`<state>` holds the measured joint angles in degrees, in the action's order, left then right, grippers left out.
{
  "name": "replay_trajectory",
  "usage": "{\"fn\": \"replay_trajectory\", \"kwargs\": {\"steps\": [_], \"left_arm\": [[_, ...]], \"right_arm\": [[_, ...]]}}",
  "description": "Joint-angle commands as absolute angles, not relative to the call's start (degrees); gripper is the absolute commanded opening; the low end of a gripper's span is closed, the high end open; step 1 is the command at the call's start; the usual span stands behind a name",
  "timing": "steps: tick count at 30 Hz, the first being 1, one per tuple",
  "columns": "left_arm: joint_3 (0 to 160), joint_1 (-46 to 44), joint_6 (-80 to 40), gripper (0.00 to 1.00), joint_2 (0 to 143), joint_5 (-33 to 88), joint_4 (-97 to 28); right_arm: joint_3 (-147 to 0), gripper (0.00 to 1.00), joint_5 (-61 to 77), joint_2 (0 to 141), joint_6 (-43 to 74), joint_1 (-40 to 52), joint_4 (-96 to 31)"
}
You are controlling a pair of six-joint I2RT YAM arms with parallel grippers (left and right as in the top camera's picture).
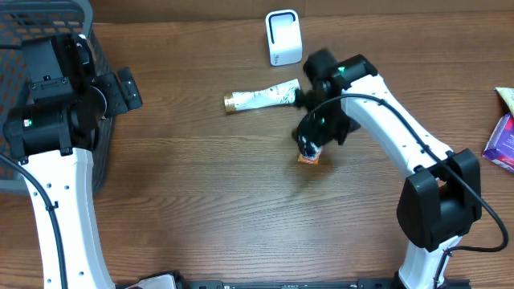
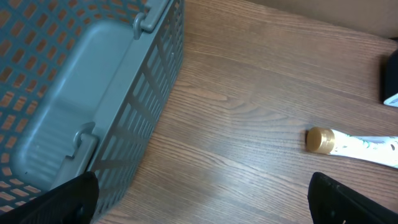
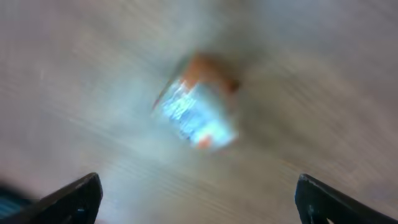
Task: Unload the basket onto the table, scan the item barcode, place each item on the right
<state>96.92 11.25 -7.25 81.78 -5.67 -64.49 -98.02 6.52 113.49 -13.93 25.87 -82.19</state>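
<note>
Near the middle of the table [image 1: 201, 209], the right gripper [image 3: 198, 200] is hovering wide open over the orange packet [image 1: 310, 159], gripping nothing; the left gripper [image 2: 202, 202] is also gaping. Pickup is seemingly pending: grasping, then facing the scanner [image 1: 283, 38].

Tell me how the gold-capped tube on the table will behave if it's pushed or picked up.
The tube lies on its side, and its round gold cap suggests it may roll or pivot when pushed. Its body widens away from the cap like a soft squeeze tube, so it probably gives under a grip.
</note>
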Motion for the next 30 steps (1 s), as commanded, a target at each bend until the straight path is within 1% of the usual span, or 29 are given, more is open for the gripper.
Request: {"fn": "replay_trajectory", "kwargs": {"steps": [1, 6, 12, 14, 19, 23, 25, 30], "left_arm": [[97.86, 11.25, -6.39, 1.00, 81.65, -6.15, -64.31], [97.86, 11.25, -6.39, 1.00, 81.65, -6.15, -64.31], [97.86, 11.25, -6.39, 1.00, 81.65, -6.15, -64.31], [97.86, 11.25, -6.39, 1.00, 81.65, -6.15, -64.31], [97.86, 11.25, -6.39, 1.00, 81.65, -6.15, -64.31], [97.86, 11.25, -6.39, 1.00, 81.65, -6.15, -64.31], [97.86, 11.25, -6.39, 1.00, 81.65, -6.15, -64.31], [97.86, 11.25, -6.39, 1.00, 81.65, -6.15, -64.31]], "right_arm": [[-98.48, 1.00, 11.35, 112.49, -18.50, 27.07, -83.05], [-98.41, 1.00, 7.20, 114.17, -18.59, 27.05, -78.50], [-95.55, 0.99, 2.13, 117.78, -21.34, 26.94, -73.47], [-95.50, 0.97, 2.04, 118.41, -22.61, 26.94, -73.23], [-94.24, 0.97, 2.37, 118.80, -22.81, 26.94, -70.50], [-93.95, 0.94, 2.70, 119.61, -22.76, 26.94, -69.49], [-93.95, 0.94, 3.99, 120.25, -22.76, 26.94, -69.25], [-93.95, 0.89, 5.48, 121.99, -22.76, 26.94, -69.23]]}}
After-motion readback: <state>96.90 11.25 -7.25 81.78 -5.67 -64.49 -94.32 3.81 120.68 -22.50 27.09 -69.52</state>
